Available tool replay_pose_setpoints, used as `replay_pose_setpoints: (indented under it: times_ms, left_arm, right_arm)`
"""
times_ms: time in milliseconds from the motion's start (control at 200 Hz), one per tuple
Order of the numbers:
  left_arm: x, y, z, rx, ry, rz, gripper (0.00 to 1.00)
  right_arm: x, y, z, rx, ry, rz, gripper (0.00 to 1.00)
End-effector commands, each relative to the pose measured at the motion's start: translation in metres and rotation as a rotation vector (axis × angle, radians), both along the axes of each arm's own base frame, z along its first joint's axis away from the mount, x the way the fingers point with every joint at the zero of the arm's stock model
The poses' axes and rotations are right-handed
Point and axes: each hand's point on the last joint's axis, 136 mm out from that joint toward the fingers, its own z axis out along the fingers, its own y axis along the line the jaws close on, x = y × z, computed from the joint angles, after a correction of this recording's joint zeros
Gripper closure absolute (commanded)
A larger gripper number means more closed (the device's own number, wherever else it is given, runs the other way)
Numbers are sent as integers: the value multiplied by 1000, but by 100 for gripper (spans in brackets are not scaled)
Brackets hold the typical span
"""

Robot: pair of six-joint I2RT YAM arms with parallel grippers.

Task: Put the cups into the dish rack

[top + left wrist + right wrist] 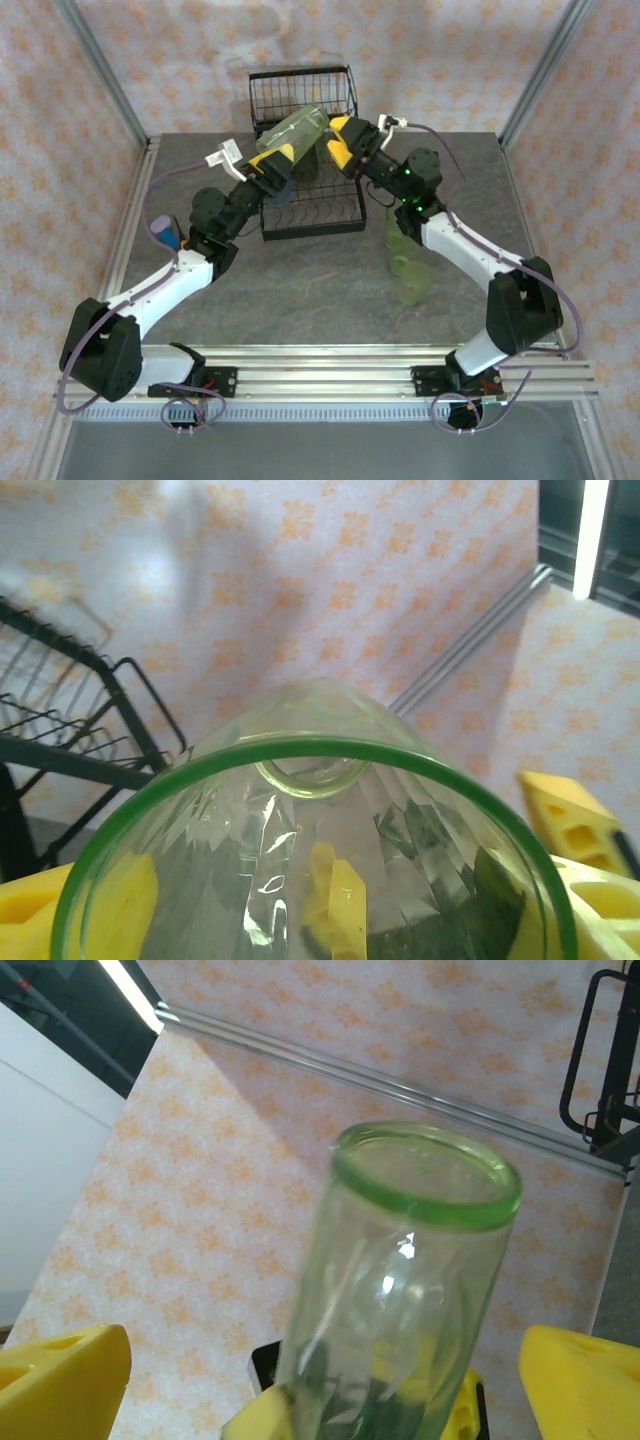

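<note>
STEP: hand-over above rack [305, 160] | CUP [290, 132]: tilted, clamped in your left pincer [282, 152] | RIGHT PINCER [337, 140]: wide open, empty, just beside cup | NEXT: you close right around it, then release left.

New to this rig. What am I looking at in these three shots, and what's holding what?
Two robot arms are bolted at the near edge of a grey table. One picture comes from a fixed camera above; the other two come from cameras on each wrist.

The left hand grips a light green cup, tilted over the black wire dish rack. The right hand sits open beside that cup. More green cups wait on the table to the right, and a small blue cylinder stands at the left edge.
</note>
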Motion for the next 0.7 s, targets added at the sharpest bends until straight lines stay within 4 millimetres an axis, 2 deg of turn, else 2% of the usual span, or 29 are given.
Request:
replay_pose_setpoints:
  times_ms: [0, 215, 521, 696]
  left_arm:
    - [-19, 0, 53, -79, -155, -56, 25]
    - [-19, -3, 47, -85, -148, -70, 26]
    - [-16, -8, 39, -64, -120, -94, 27]
    - [-15, -10, 36, -66, -110, -98, 28]
  right_arm:
    - [0, 9, 22, 54, -57, 55, 1]
    - [11, 30, 22, 90, -37, 109, 1]
    - [19, 46, 24, 113, -29, 136, 11]
    - [20, 47, 29, 119, -38, 130, 19]
